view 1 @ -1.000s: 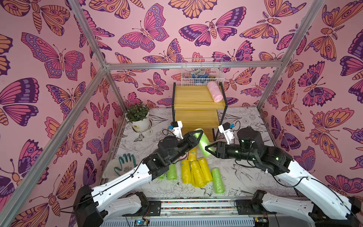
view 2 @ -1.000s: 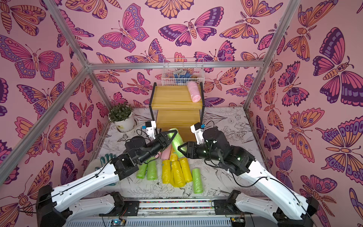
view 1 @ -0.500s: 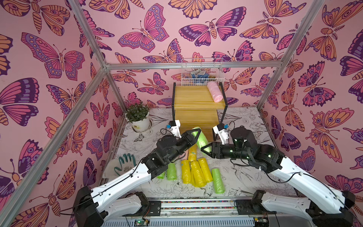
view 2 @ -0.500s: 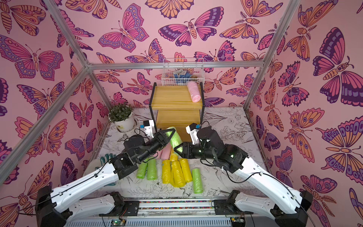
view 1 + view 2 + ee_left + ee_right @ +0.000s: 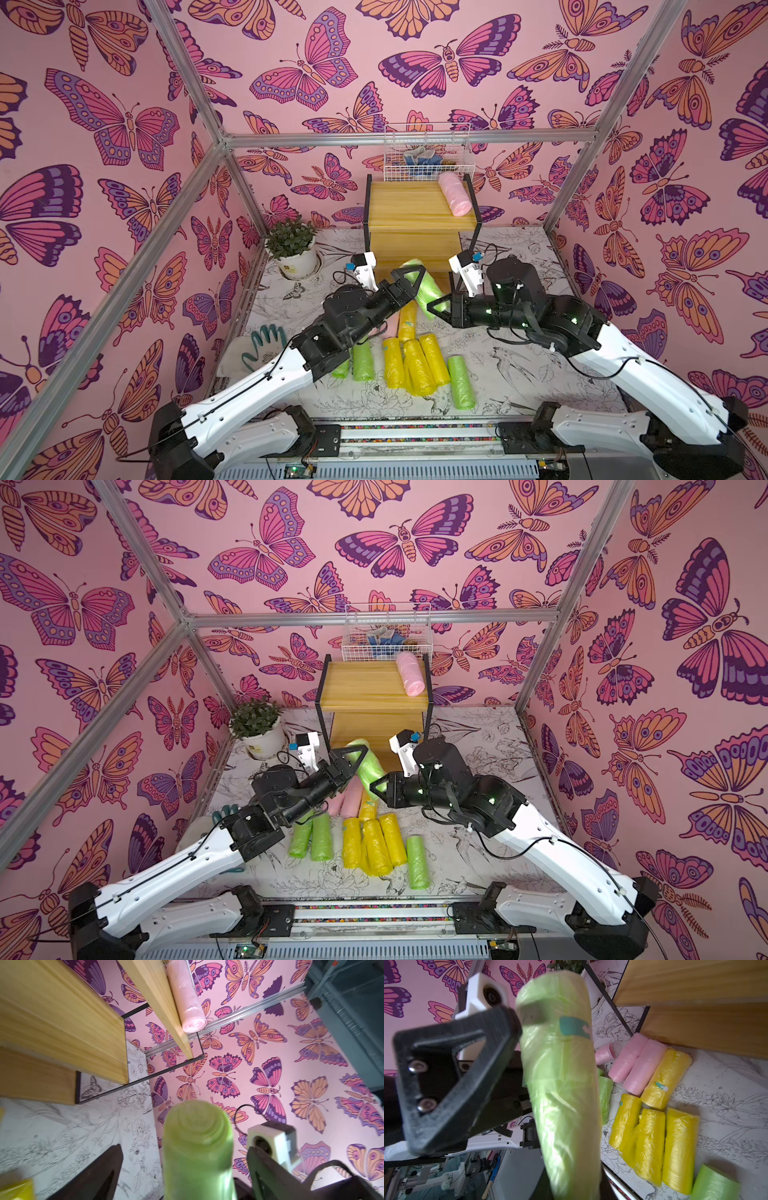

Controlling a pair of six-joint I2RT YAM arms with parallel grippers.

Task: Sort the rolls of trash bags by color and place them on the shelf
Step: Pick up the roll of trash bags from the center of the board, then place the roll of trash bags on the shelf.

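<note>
A lime green roll (image 5: 424, 282) (image 5: 368, 762) hangs tilted in the air in front of the shelf (image 5: 415, 208) (image 5: 361, 683). My right gripper (image 5: 436, 305) (image 5: 380, 787) (image 5: 573, 1190) is shut on its lower end. My left gripper (image 5: 415, 276) (image 5: 353, 756) (image 5: 184, 1148) stands open around the upper part of the green roll (image 5: 197, 1147) (image 5: 560, 1084), with a gap on both sides. One pink roll (image 5: 455, 199) (image 5: 187, 1001) lies on the top board. Yellow rolls (image 5: 415, 361) (image 5: 654, 1136), green rolls (image 5: 363, 361) and pink rolls (image 5: 349, 800) (image 5: 633, 1061) lie on the table below.
A white wire basket (image 5: 426, 158) hangs behind the shelf's top. A potted plant (image 5: 293, 249) stands left of the shelf. A green glove (image 5: 264, 343) lies at the table's left edge. Metal frame posts run along the walls.
The right gripper has moved in to the left and shut on the green roll's lower end. The left gripper, earlier shut on the roll, has opened.
</note>
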